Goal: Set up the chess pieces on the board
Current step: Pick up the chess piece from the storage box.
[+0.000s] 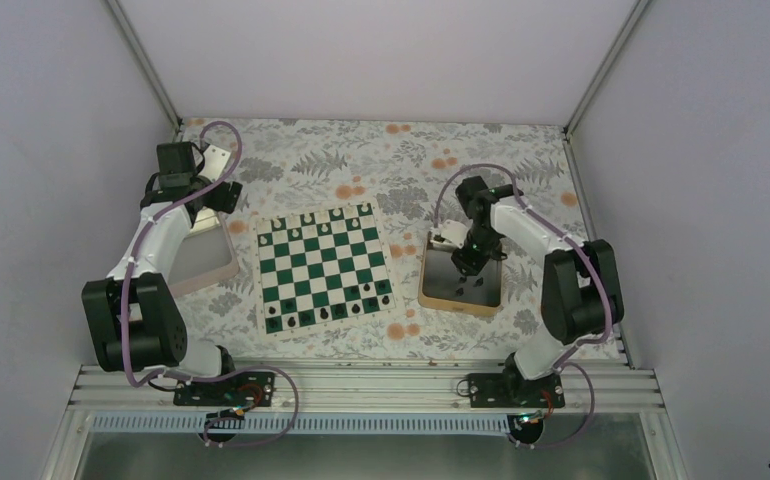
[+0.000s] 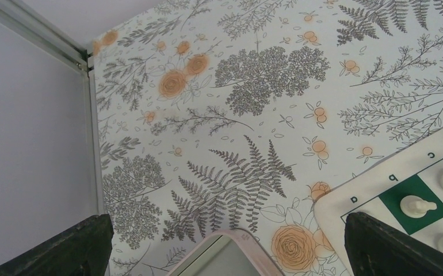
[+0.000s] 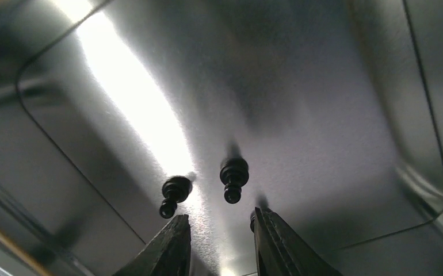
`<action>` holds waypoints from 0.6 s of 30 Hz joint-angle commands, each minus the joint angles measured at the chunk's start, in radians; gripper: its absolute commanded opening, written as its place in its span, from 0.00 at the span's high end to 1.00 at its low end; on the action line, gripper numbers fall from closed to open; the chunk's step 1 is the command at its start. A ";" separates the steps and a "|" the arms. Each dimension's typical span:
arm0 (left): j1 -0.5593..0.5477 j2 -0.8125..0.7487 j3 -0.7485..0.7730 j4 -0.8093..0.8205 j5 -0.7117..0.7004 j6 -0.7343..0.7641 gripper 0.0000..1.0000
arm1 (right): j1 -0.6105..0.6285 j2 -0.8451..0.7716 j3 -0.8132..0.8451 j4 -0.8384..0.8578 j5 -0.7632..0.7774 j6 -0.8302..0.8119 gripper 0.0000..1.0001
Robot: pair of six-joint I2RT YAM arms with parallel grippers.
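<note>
Where black pieces stand on the board, only the two near rows are occupied, and gaps are seen along them. The white pieces are spread over the two far rows. The board lies mid-table, turned slightly out of square with the table edge.

The remaining black pieces are found in the gold tray, which sits just right of the board with a narrow strip of cloth between them. Three pawns rest on the tray floor just ahead of the right gripper. Its jaws are set partly apart and nothing is held between them. Bare tray floor extends beyond the pawns, bounded by the curved raised wall.

The left gripper is held over the far rim of the pink tray, left of the board. Its jaws are spread wide and nothing is gripped. Open cloth is available beyond the board, up to the enclosure walls.
</note>
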 commanded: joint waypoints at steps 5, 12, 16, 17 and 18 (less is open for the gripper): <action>-0.004 0.015 0.028 0.006 -0.024 -0.011 0.00 | -0.038 0.012 -0.076 0.118 0.027 -0.005 0.68; -0.004 0.019 0.029 0.000 -0.024 -0.012 0.00 | -0.038 0.073 -0.072 0.142 0.007 -0.012 0.69; -0.004 0.020 0.029 0.001 -0.027 -0.011 0.00 | -0.038 0.088 -0.070 0.146 0.011 -0.013 0.70; -0.004 0.022 0.029 0.000 -0.025 -0.010 0.00 | -0.037 0.092 -0.070 0.143 0.011 -0.014 0.70; -0.004 0.023 0.029 0.000 -0.023 -0.010 0.00 | -0.038 0.094 -0.070 0.141 0.013 -0.013 0.71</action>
